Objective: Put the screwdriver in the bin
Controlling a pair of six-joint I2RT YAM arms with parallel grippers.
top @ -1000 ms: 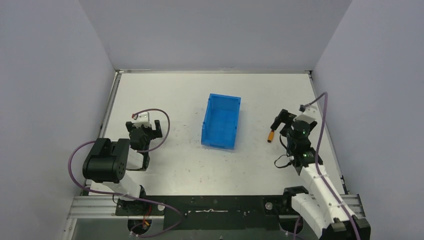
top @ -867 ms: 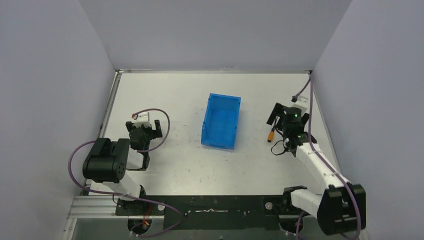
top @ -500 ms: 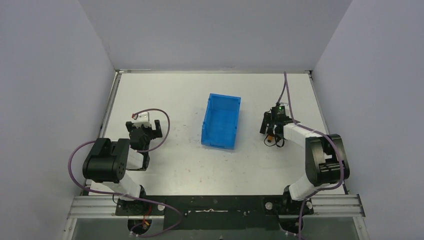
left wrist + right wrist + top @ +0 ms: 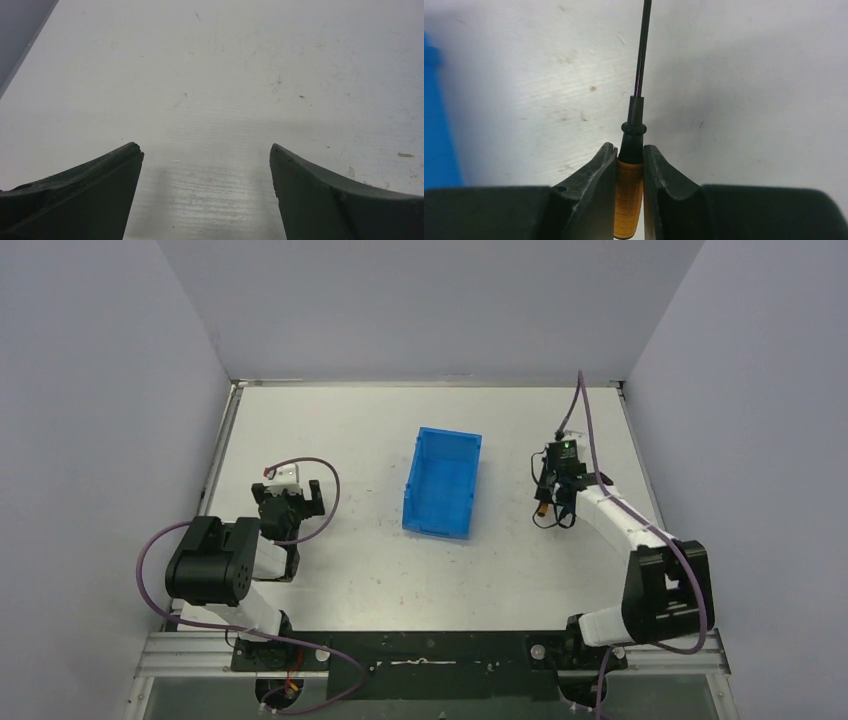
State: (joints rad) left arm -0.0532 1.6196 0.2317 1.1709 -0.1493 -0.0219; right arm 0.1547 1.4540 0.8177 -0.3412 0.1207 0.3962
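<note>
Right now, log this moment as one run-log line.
step: grasp | right jaws: shut on screwdriver handle | left jaws: open, holding nothing | bin: empty, screwdriver outside it | next: likely lift and carry to bin

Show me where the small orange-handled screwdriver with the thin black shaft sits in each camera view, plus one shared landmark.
Top external: the orange-handled screwdriver is right of centre, in the right gripper.
Left wrist: not in it.
Right wrist: bottom centre, handle clamped between the fingers, shaft running to the top edge.
Shared landmark: the bright blue plastic bin, left of it in both those views.
</note>
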